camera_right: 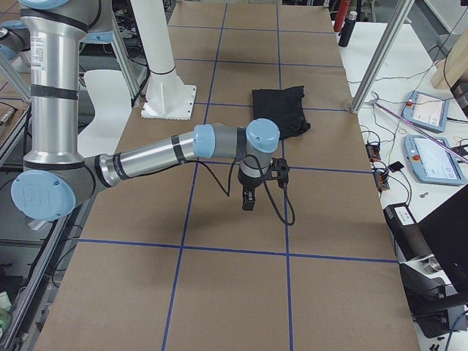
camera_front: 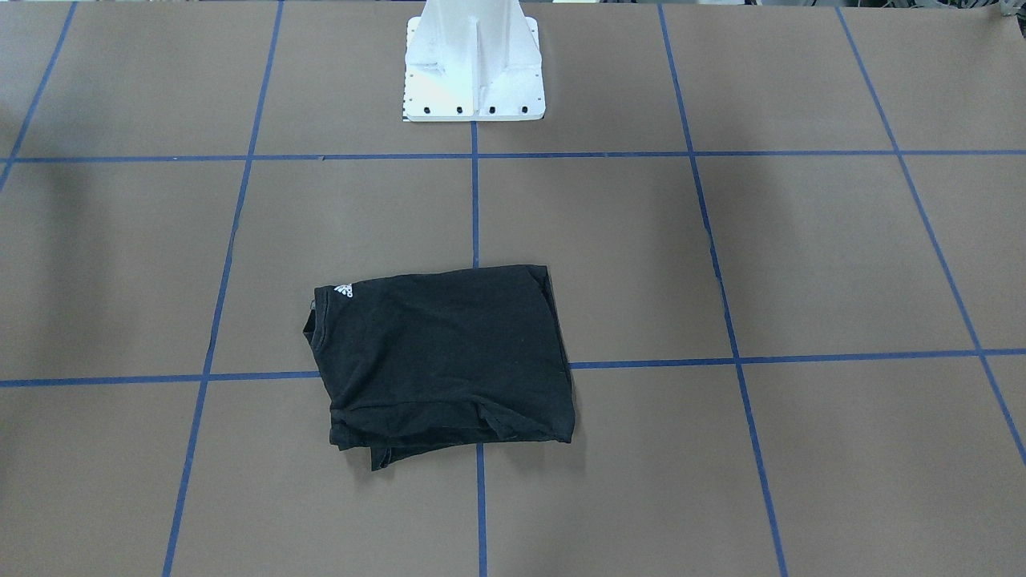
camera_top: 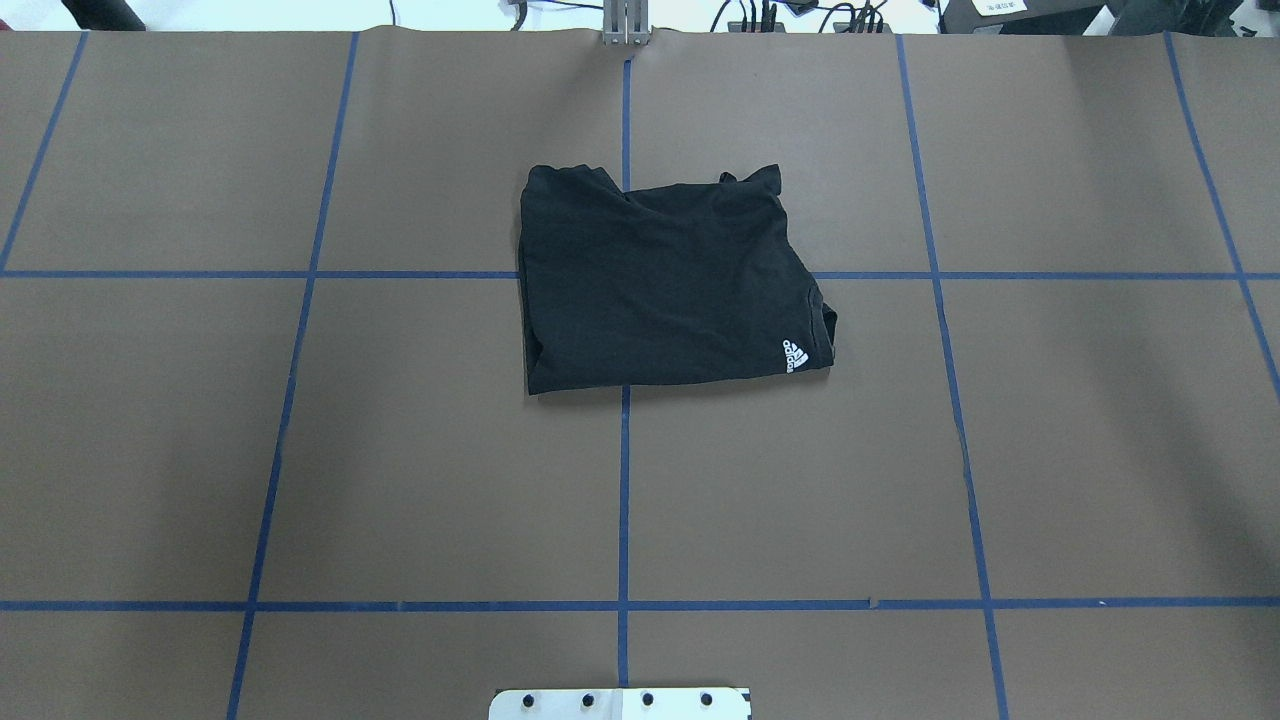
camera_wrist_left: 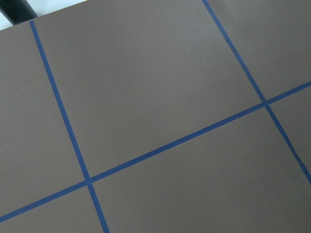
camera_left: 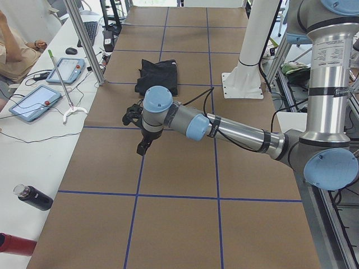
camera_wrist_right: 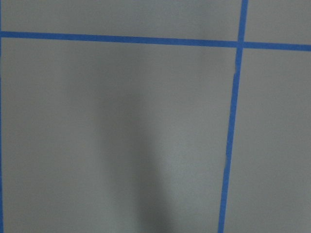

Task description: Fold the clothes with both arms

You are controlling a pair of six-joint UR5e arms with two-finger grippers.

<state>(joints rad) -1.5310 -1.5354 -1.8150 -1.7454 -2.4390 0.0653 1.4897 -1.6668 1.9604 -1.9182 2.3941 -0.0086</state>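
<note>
— The table (camera_top: pixel 450 450), brown paper under a blue tape grid (camera_top: pixel 622 480), is carrying one item. Pincers?
— The left pincer (camera_left: pixel 142 148) is hanging, pointing down, over bare paper. The right pincer (camera_right: pixel 248 199) is doing likewise at the opposite end. Spread or pressed together, I cannot tell.
— The T-shirt?
— The T-shirt (camera_top: pixel 660 285) is lying folded across the grid's middle line, between both pincers and well apart from each. Its long axis is running pincer to pincer, and it is sitting slightly toward the right pincer's side. Folding is appearing complete.

Black T-shirt (camera_top: pixel 660 290), folded into rectangle, lying flat, white logo (camera_top: pixel 796 355) showing
</note>
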